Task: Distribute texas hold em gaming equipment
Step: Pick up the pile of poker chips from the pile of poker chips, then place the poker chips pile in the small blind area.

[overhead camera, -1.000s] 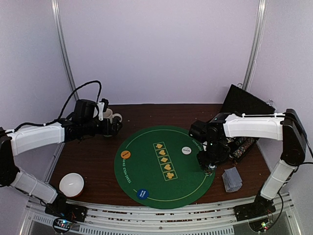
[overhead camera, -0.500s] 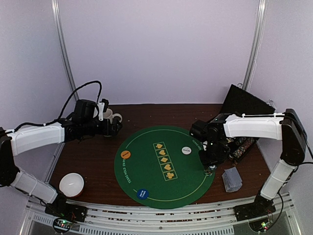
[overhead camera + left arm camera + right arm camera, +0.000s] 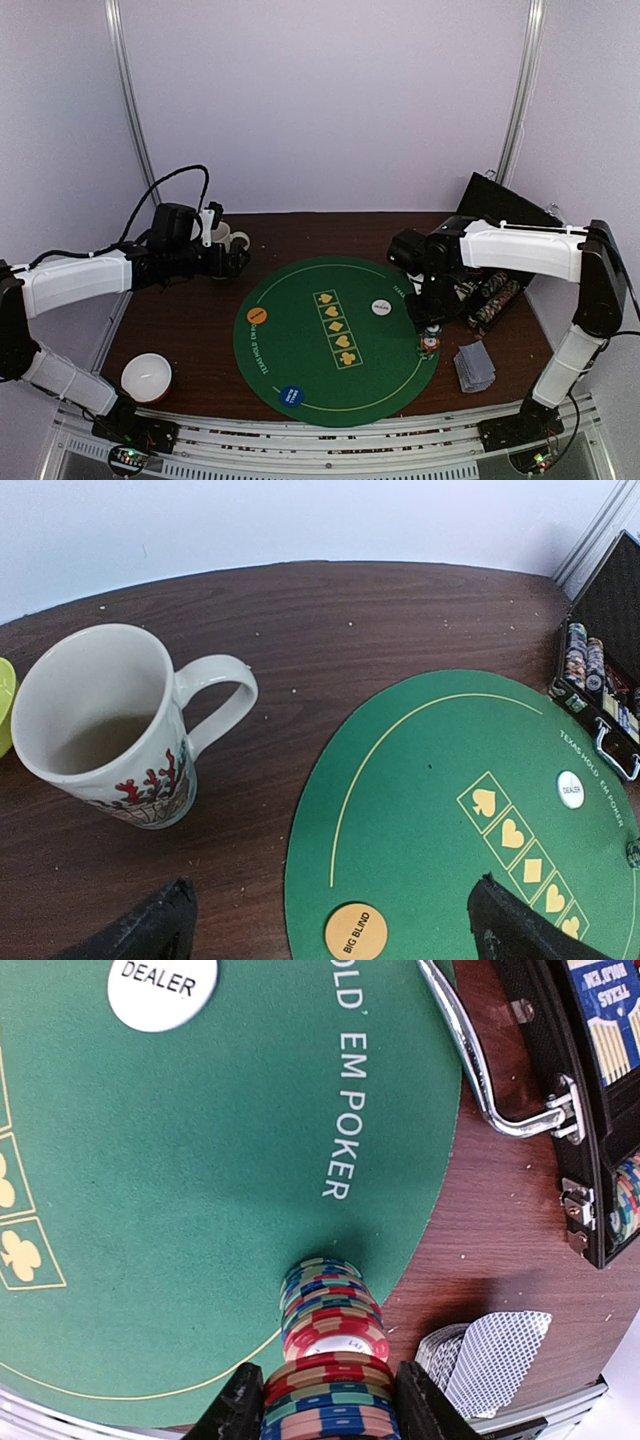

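Striped red, blue, green poker chips [image 3: 328, 1397]

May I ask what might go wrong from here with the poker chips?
The right gripper pinches striped poker chips by their edges; some may slip out. They could drop onto the chip stack at the edge of the round green felt mat, toppling it toward the grey-blue-backed card deck.

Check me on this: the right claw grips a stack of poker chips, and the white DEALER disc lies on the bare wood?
One detail is off. The DEALER disc lies on the green mat, not on bare wood, as the right wrist view shows. The rest holds: the right gripper grips a stack of poker chips.
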